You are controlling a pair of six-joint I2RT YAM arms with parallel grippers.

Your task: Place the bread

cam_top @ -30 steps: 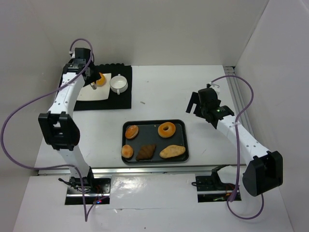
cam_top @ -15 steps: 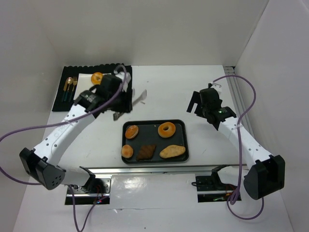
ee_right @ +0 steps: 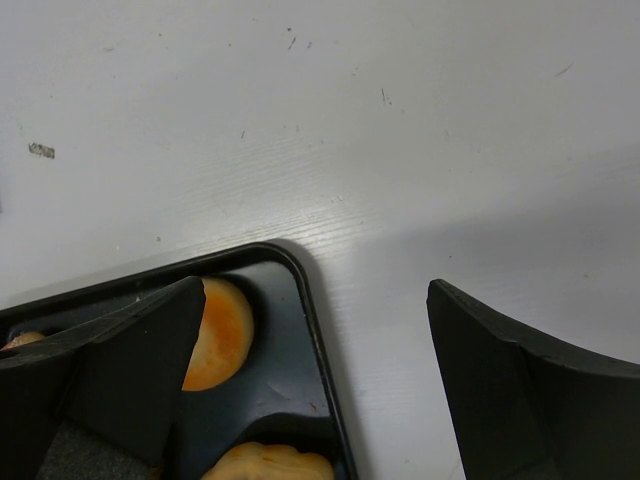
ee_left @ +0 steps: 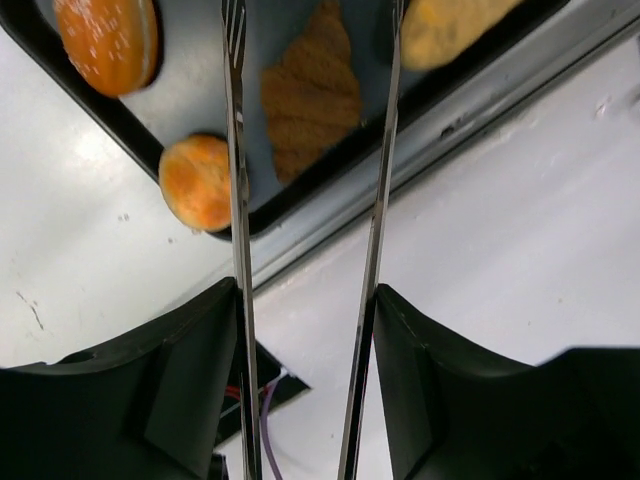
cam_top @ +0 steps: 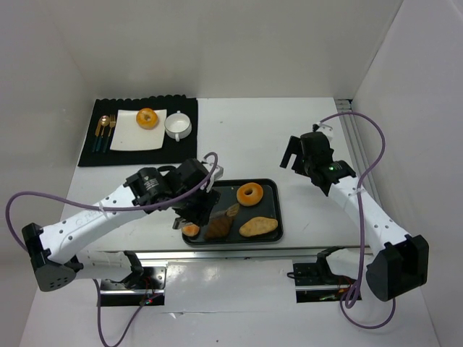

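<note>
Top view first: a second ago the left gripper (cam_top: 199, 216) was up at the white square plate (cam_top: 126, 137). Now it's swung down over the black rectangular tray (cam_top: 271, 210), and the orange ring-shaped bread (cam_top: 147, 117) is left sitting on the plate. So that one's placed, I reckon.

Left wrist view: the long metal jaws are apart with nothing in them, straddling the brown croissant (ee_left: 310, 95) in the tray. Looks like the next pick to me.

Right wrist view: the right gripper (ee_right: 320, 390) is pretty much where it was. Its jaws are apart and empty, over the tray's corner and the white table (ee_right: 400, 150).
</note>
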